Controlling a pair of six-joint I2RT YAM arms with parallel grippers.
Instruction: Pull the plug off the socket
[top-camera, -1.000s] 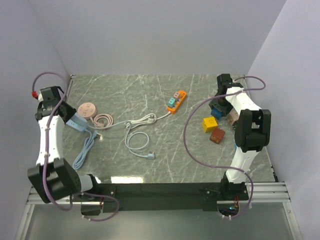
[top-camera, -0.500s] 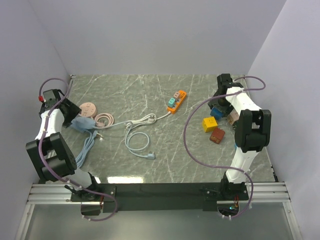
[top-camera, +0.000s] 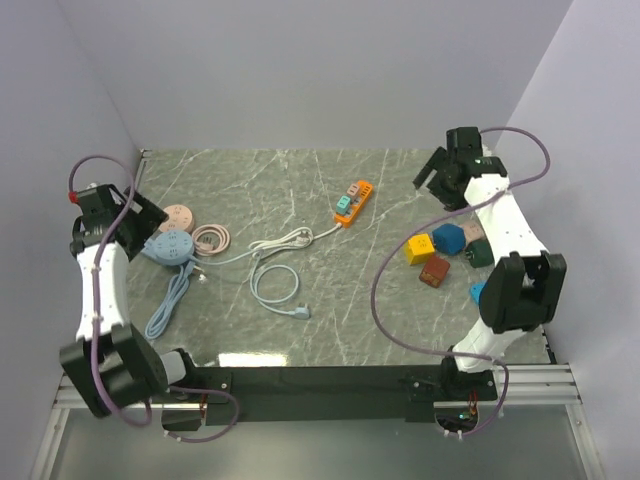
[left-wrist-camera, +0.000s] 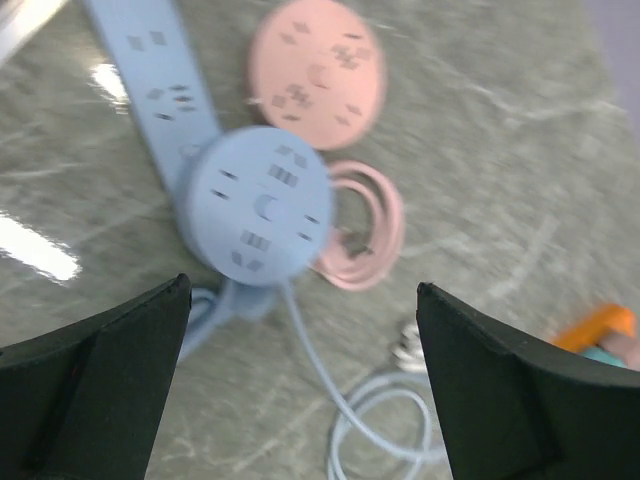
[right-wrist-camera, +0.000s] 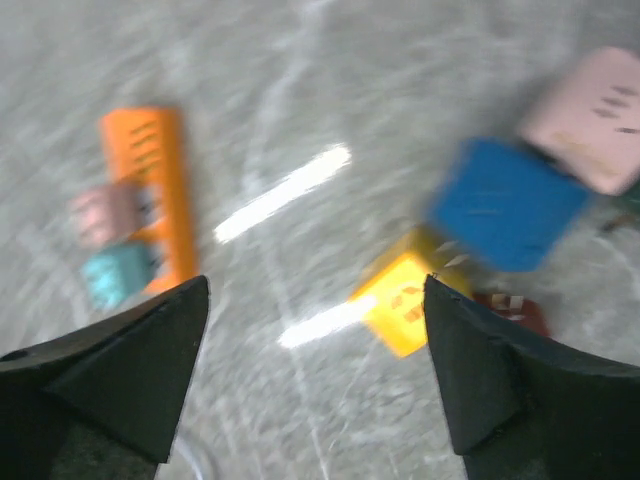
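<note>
Hovering above the round blue socket hub (left-wrist-camera: 262, 205), the left hand (left-wrist-camera: 302, 290) is held open, the teal plug (right-wrist-camera: 115, 275) and pink plug (right-wrist-camera: 103, 215) are seated in the orange power strip (right-wrist-camera: 150, 150) on the bench (top-camera: 400, 320), and the right hand (right-wrist-camera: 316, 285) is spread open farther back.
</note>
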